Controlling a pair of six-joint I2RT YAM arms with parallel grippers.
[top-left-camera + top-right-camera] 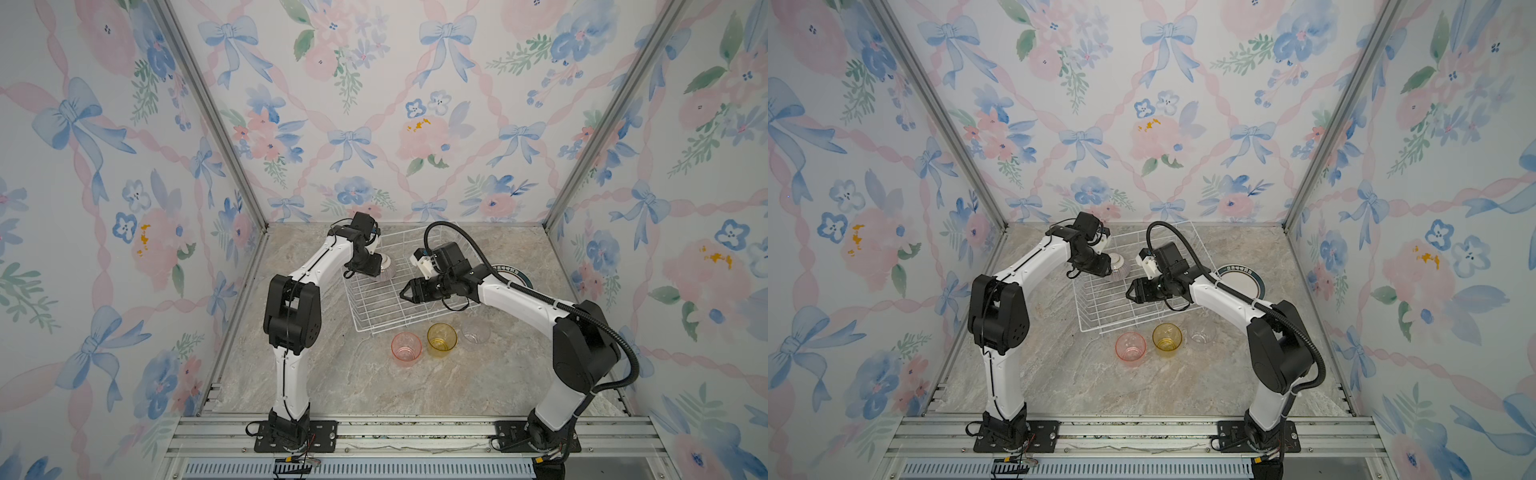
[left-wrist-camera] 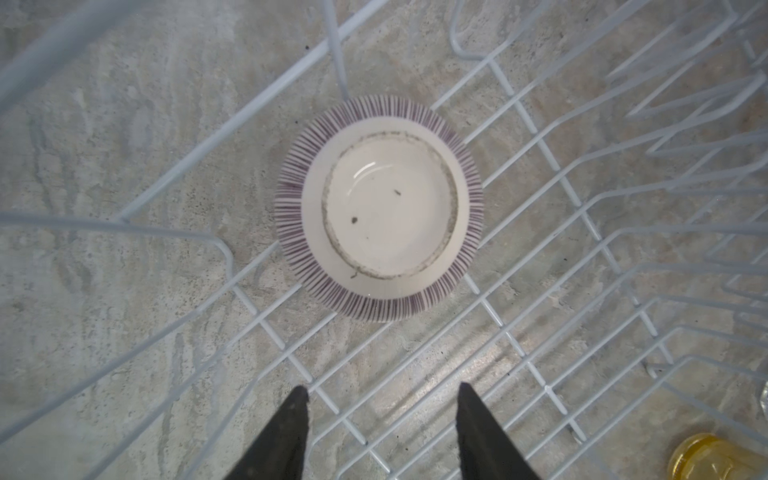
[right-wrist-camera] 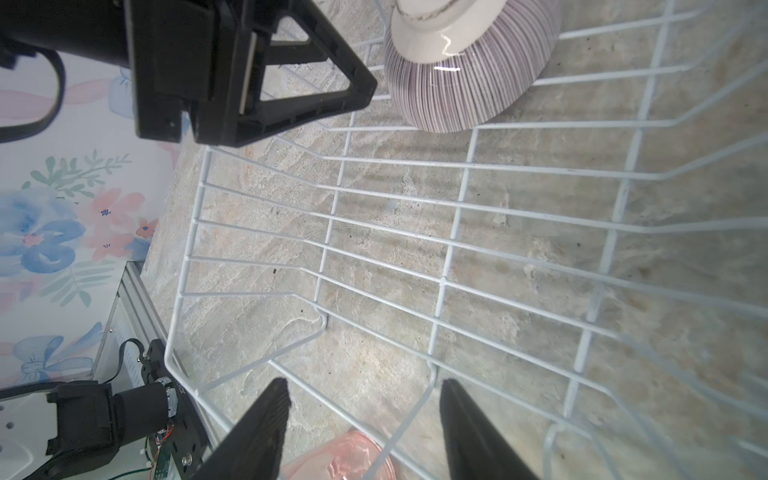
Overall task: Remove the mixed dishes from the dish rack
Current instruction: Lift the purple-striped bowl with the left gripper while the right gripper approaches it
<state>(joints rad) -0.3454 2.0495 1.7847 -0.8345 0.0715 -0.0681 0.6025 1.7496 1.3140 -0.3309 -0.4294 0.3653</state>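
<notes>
As the stock lies under the two arms, the largest item is the stone-patterned table (image 1: 332, 374), which bears everything listed below.

Item: dish rack (image 1: 374, 307) (image 1: 1100, 309), white wire, rectangular, set askew toward the back of the table, with upright prongs along one side. The wrist views show the stone through its floor wires (image 2: 540, 249) (image 3: 415, 249).

Item: plate (image 1: 521, 276) (image 1: 1246, 286), round, white with a dark rim, lying flat on the table just right of the rack and outside it. In both top views the right arm hides part of it; whether more plates lie beneath cannot be told.

Item: bowl (image 1: 387, 271) (image 1: 1120, 268), white with fine purplish stripes, upside down on the rack floor at the far left of the rack, foot ring uppermost (image 2: 380, 208) (image 3: 469, 75).

Item: pink tumbler (image 1: 406, 348) (image 1: 1131, 348) (image 3: 345, 457), yellow tumbler (image 1: 442, 340) (image 1: 1167, 340) (image 2: 715, 457) and clear tumbler (image 1: 476, 330) (image 1: 1202, 332), upright, mouths up, in a row on the table just in front of the rack's near edge, reading left to right.

Item: left gripper (image 2: 382, 395), just left of the bowl, pointing down beside it. Its fingers are spread apart with only rack wire and stone between them, and it does not touch the bowl.

Item: right gripper (image 1: 401, 295) (image 1: 1128, 293) (image 3: 365, 386), over the rack's near right part, tips toward the left. Its fingers are likewise apart and grip no dish, with the pink tumbler showing beyond the rack edge.
</notes>
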